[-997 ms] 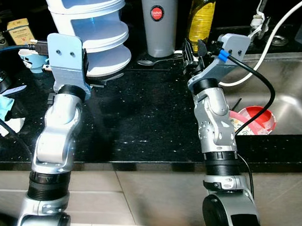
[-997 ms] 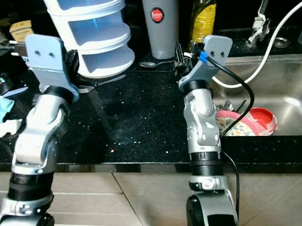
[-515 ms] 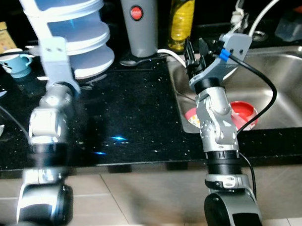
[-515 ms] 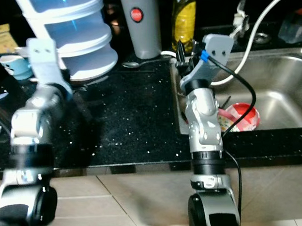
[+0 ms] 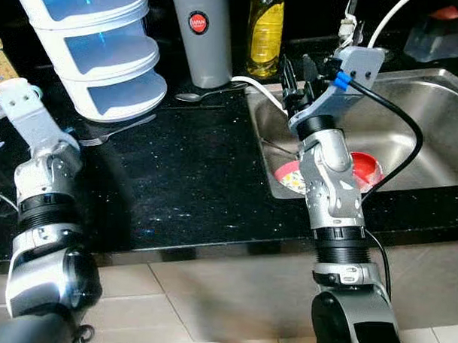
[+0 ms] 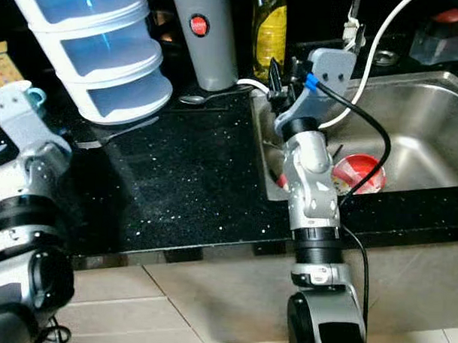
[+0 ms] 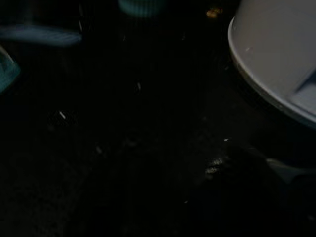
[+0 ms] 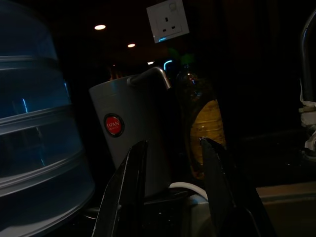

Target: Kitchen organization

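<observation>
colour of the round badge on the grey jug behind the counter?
Red, with small white lettering, on the grey jug; clearest in the right wrist view.

We see both wrist views very dark; overhead light glints off the sink (image 5: 434, 111), head views sharp.

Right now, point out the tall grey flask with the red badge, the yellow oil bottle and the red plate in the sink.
Grey flask (image 5: 201, 42), left eye view, body below its badge.
Yellow oil bottle (image 5: 264, 37), left eye view, mid-body.
Red plate (image 6: 362, 171), right eye view, rim.
</observation>
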You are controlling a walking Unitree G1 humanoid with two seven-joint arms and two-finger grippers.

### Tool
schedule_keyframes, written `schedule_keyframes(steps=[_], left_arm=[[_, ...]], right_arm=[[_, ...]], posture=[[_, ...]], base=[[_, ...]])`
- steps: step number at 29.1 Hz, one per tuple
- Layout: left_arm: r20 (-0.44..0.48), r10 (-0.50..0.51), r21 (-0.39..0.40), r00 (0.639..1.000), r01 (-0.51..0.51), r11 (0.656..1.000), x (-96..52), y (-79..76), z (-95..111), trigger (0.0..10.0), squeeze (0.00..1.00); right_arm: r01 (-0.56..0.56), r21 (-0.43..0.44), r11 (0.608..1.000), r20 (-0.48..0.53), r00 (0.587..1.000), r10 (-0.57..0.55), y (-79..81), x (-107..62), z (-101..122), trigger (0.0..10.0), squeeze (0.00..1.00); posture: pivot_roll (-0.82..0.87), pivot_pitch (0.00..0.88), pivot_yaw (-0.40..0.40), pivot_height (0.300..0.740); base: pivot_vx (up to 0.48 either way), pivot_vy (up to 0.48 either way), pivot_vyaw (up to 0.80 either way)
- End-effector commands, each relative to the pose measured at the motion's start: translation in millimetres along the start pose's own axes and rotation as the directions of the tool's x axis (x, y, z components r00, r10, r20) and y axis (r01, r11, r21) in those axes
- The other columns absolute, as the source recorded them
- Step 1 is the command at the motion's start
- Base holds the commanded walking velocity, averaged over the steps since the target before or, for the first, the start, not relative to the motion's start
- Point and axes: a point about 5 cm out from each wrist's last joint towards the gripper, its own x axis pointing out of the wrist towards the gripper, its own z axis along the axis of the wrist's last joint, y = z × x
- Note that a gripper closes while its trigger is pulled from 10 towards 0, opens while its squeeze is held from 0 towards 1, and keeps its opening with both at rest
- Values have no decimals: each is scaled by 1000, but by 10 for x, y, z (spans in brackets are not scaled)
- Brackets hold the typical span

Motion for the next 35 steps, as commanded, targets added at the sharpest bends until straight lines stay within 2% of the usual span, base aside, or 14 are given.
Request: schedule_keyframes(steps=[1, 2, 3, 6, 11, 13, 14, 16, 18, 19, 20, 21, 22, 35], left_arm=[[8, -15, -81, 1000, 16, 997, 25, 42, 101, 10000, 1000], [8, -15, -81, 1000, 16, 997, 25, 42, 101, 10000, 1000], [-6, -33, -116, 999, 32, 993, 35, 35, 96, 10000, 0], [-40, -114, -200, 993, 104, 974, 76, -20, 68, 10000, 0], [-35, -154, -229, 987, 143, 963, 110, -64, 68, 10000, 0], [-60, -184, -283, 981, 160, 946, 141, -102, 29, 10000, 0], [-72, -189, -298, 979, 160, 941, 152, -111, 5, 9529, 0], [-92, -188, -311, 978, 152, 938, 168, -121, -42, 6706, 0], [-108, -184, -310, 977, 143, 940, 178, -124, -90, 5961, 0], [-108, -184, -310, 977, 143, 940, 178, -124, -90, 5961, 0], [-114, -183, -310, 977, 140, 940, 181, -123, -112, 4000, 0], [-119, -180, -310, 976, 135, 941, 187, -113, -139, 1451, 0], [-122, -178, -312, 976, 132, 941, 191, -104, -157, 0, 0], [-65, -180, -271, 981, 157, 950, 225, -21, -113, 0, 0]], right_arm=[[-27, 9, 1000, -10, 1000, 27, 70, 21, -11, 10000, 0], [-27, 9, 1000, -10, 1000, 27, 70, 21, -11, 10000, 0], [-27, 9, 1000, -10, 1000, 27, 71, 22, -8, 10000, 0], [-31, 12, 999, -4, 1000, 31, 83, 21, 7, 10000, 0], [-37, 13, 999, 3, 999, 37, 87, 21, 26, 10000, 0], [-41, 9, 999, 10, 999, 41, 80, 26, 46, 10000, 0], [-41, 8, 999, 13, 999, 41, 76, 28, 54, 10000, 0], [-39, 6, 999, 17, 999, 39, 68, 29, 67, 10000, 0], [-36, 3, 999, 18, 999, 36, 62, 25, 73, 10000, 0], [-36, 3, 999, 18, 999, 36, 62, 25, 73, 10000, 0], [-35, 2, 999, 18, 999, 35, 59, 21, 74, 10000, 0], [-32, 0, 999, 17, 999, 32, 52, 14, 73, 10000, 0], [-30, -1, 1000, 16, 999, 30, 46, 9, 72, 10000, 0], [-33, 4, 999, 14, 999, 33, 54, 23, 71, 10000, 0]], posture=[[120, 0, 124, 740], [120, 0, 124, 740], [120, 0, 124, 740], [115, 0, 120, 740], [109, 0, 117, 740], [99, 0, 117, 740], [90, 0, 121, 740], [80, 0, 124, 740], [77, 0, 126, 740], [77, 0, 126, 740], [77, 0, 126, 740], [70, 0, 129, 740], [70, 0, 129, 740], [80, 0, 123, 740]], base=[[0, 0, 0], [0, 0, 0], [0, 0, 0], [0, 0, 0], [0, 0, 0], [0, 0, 0], [0, 0, 0], [0, 0, 0], [0, 0, 0], [0, 0, 0], [0, 0, 0], [0, 0, 0], [0, 0, 0], [0, 0, 0]])
